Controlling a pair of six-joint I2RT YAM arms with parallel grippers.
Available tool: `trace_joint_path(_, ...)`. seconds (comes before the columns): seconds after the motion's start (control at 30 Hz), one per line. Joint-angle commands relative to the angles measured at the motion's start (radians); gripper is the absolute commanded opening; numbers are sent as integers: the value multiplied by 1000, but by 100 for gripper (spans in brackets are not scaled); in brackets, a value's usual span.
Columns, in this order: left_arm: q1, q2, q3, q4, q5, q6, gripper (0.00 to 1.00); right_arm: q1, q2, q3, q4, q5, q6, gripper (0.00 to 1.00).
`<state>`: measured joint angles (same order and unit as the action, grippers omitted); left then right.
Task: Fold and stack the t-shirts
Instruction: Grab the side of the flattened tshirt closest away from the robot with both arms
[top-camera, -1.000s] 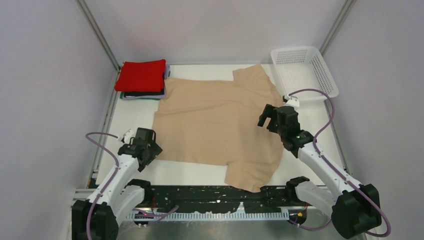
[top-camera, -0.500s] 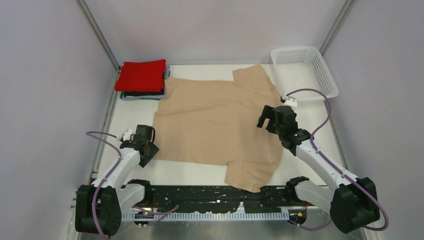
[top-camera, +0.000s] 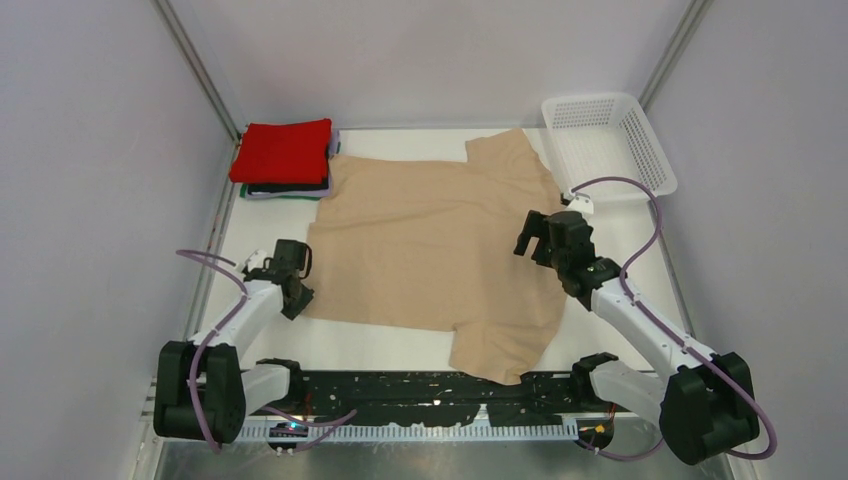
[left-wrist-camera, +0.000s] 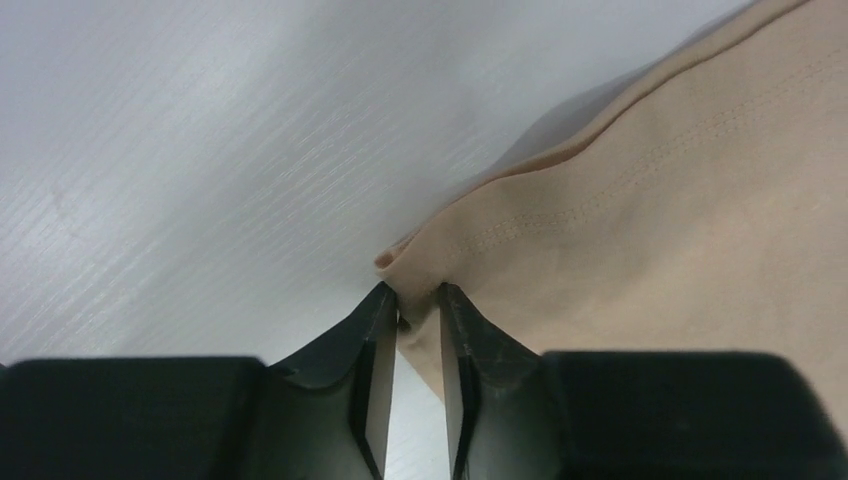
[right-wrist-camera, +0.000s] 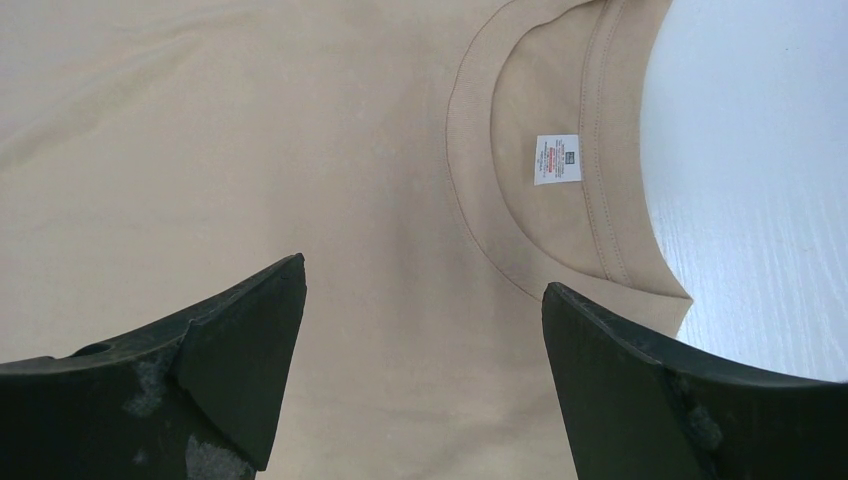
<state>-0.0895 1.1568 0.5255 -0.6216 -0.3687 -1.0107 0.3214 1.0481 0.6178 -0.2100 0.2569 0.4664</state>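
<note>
Being covered across its middle by the beige t-shirt (top-camera: 420, 240), the white table (top-camera: 255, 225) is being viewed from above. The shirt is being shown spread flat, with its hem turned to the left and its collar to the right. One sleeve is reaching toward the far edge and the other toward the arm bases.

Just beyond the shirt's far sleeve, on the right, a white mesh basket (top-camera: 650, 150) is being shown standing. At the shirt's far left corner, the red t-shirt (top-camera: 284, 150) is being carried, folded, on top of a pile of other folded t-shirts (top-camera: 290, 188). Only thin dark and pale edges of that pile are being shown. The pile is lying hard against the beige hem; whether the cloths are overlapping cannot be told.

The shirt's near left hem corner is being pinched by the left gripper (left-wrist-camera: 418, 305). In the left wrist view its fingers (left-wrist-camera: 375, 350) are being held almost together, with a fold of the stitched hem between them. The right gripper (right-wrist-camera: 422, 275) is being held over the shirt's chest, just inside the ribbed collar (right-wrist-camera: 468, 140), its jaws spread wide with nothing between them. Its tips are not touching the cloth. A small white label (right-wrist-camera: 557, 158) is being shown inside the back of the collar.
</note>
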Motion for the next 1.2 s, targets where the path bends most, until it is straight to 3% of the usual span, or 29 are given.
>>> trace_joint_path(0.0,5,42,-15,79,58,2,20,0,16,47,33,13,-27,95)
trace_joint_path(0.07,5,49,-8,78,51,11,14,1,25,51,32,-5,-43,96)
trace_joint_path(0.13,5,56,0,80,51,19,1,-1,33,57,32,-27,-53,95)
trace_joint_path(0.33,5,26,-1,86,62,62,0,1,19,72,5,-77,-80,95)
trace_joint_path(0.5,5,-95,-21,63,30,66,0,70,-4,146,-190,-51,-101,95)
trace_joint_path(0.63,5,-208,-46,56,22,66,0,221,-32,172,-390,-85,-107,97)
trace_joint_path(0.73,5,-270,-66,56,27,67,0,374,-44,161,-499,-213,-103,99)
trace_joint_path(0.87,5,-305,-82,50,41,70,0,606,-48,134,-607,-373,-103,92)
trace_joint_path(0.97,5,-305,-83,46,42,69,0,785,-35,121,-643,-383,-77,89)
trace_joint_path(1.17,5,-312,-79,48,44,70,0,917,-13,94,-685,-338,-53,81)
